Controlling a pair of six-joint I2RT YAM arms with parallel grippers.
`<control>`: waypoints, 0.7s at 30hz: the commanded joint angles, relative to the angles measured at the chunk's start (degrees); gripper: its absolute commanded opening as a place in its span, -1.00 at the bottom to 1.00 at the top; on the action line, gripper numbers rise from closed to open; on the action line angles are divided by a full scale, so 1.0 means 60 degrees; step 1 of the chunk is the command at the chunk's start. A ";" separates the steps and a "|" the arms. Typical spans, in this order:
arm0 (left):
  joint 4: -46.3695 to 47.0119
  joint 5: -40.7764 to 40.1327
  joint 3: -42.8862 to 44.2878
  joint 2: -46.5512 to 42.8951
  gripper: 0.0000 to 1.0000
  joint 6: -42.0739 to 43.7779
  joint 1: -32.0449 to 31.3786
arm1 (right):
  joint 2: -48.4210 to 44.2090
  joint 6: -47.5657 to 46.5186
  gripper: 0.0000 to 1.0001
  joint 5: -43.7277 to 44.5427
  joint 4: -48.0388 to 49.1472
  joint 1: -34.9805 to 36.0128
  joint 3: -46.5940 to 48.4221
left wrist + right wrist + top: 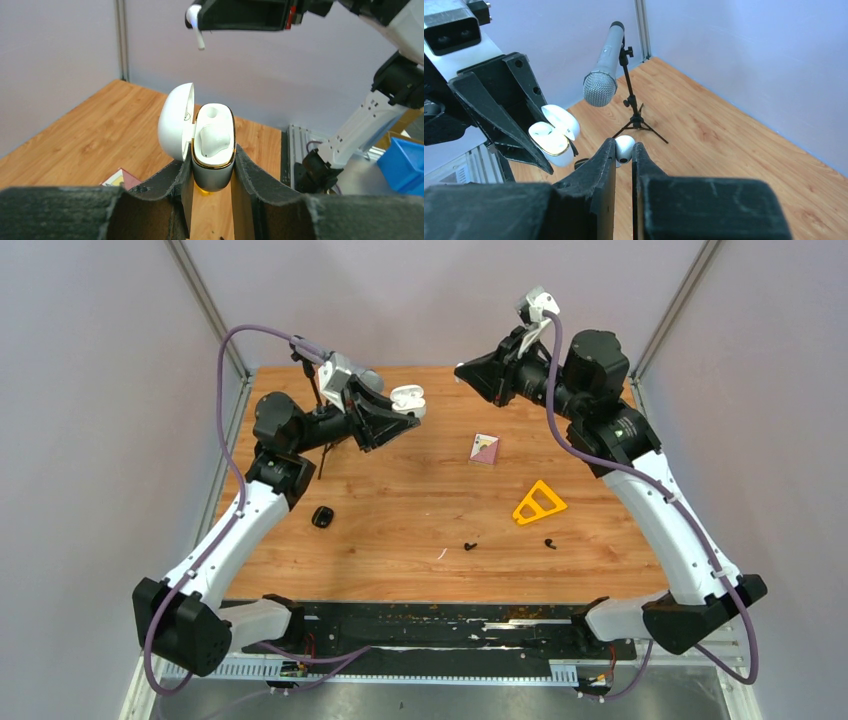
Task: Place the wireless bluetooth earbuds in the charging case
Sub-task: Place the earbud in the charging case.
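My left gripper point(408, 412) is shut on the white charging case point(214, 172), held up above the far left of the table. Its lid point(175, 122) stands open, and one white earbud point(215, 137) sits in the near slot; the far slot is empty. My right gripper point(624, 150) is shut on a second white earbud point(624, 148) at its fingertips. It hovers to the right of the case point(551, 140) and apart from it. In the left wrist view that earbud point(196, 22) hangs stem-down above the case. Two black earbuds point(469, 546) point(549, 543) lie on the table near the front.
A small black case point(322, 517) lies at the left. A yellow triangle point(539, 502) and a small printed card point(485, 448) lie right of centre. A microphone point(601, 85) on a tripod stands at the far left corner. A thin white sliver point(441, 554) lies near the front.
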 commanded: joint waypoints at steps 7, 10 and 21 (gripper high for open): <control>0.0313 -0.0989 0.1036 0.0319 -1.00 -0.0479 -0.0150 | 0.0379 0.0985 -1.00 0.0735 0.2808 0.0969 -0.0238; 0.0321 -0.1071 0.1003 0.0340 -1.00 -0.0493 -0.0156 | 0.0454 0.1003 -1.00 0.0738 0.2848 0.1222 -0.0149; 0.0412 -0.1050 0.1037 0.0225 -1.00 -0.0851 -0.0156 | 0.0394 0.0498 -1.00 0.1375 0.2812 0.1693 -0.0433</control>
